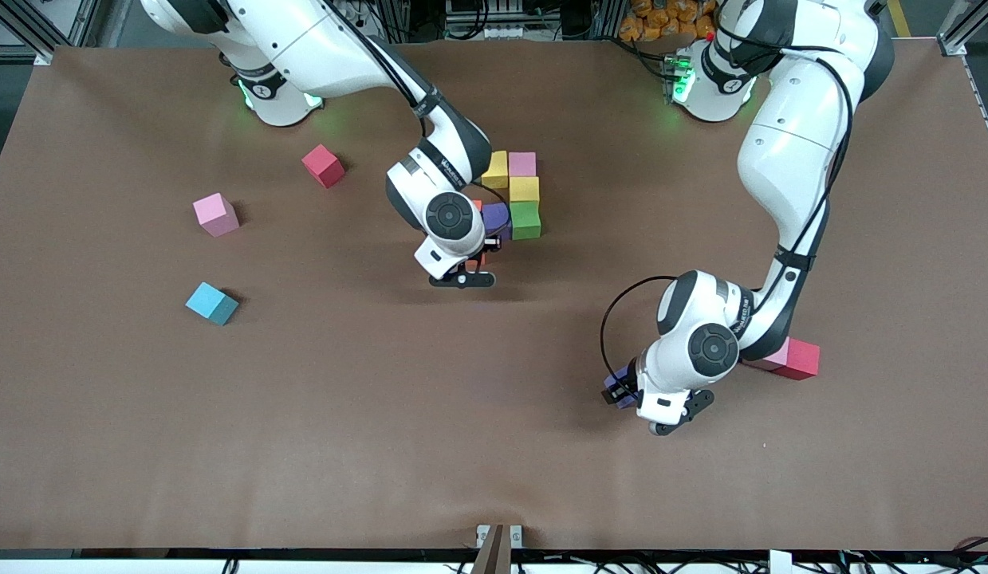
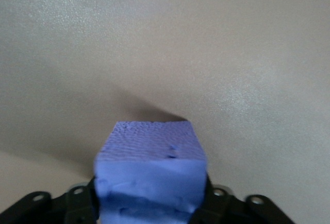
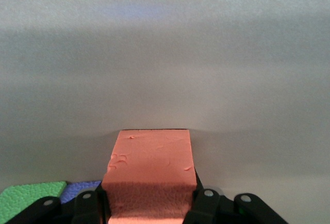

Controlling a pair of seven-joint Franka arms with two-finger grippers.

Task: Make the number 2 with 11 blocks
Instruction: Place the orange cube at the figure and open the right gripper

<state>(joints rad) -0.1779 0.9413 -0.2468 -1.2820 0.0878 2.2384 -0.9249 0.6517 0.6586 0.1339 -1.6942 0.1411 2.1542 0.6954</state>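
My left gripper (image 1: pixel 621 392) (image 2: pixel 150 203) is low over bare table toward the left arm's end, and it is closing on a purple block (image 2: pixel 149 167) (image 1: pixel 619 384) with a finger at each side. My right gripper (image 1: pixel 478 257) (image 3: pixel 149 201) is shut on an orange block (image 3: pixel 150 167) at the camera-side edge of the middle cluster. That cluster holds a yellow block (image 1: pixel 494 169), a pink block (image 1: pixel 522 164), a second yellow block (image 1: pixel 524 189), a green block (image 1: pixel 525 220) (image 3: pixel 28 198) and a purple block (image 1: pixel 496 217) (image 3: pixel 82 189). A pink block (image 1: pixel 216 214) and a cyan block (image 1: pixel 211 303) lie loose toward the right arm's end.
A red cube (image 1: pixel 323 165) lies near the right arm's base. Another red cube (image 1: pixel 793 358) sits beside the left arm's wrist, partly hidden by it. The brown table (image 1: pixel 382 446) runs wide nearer the camera.
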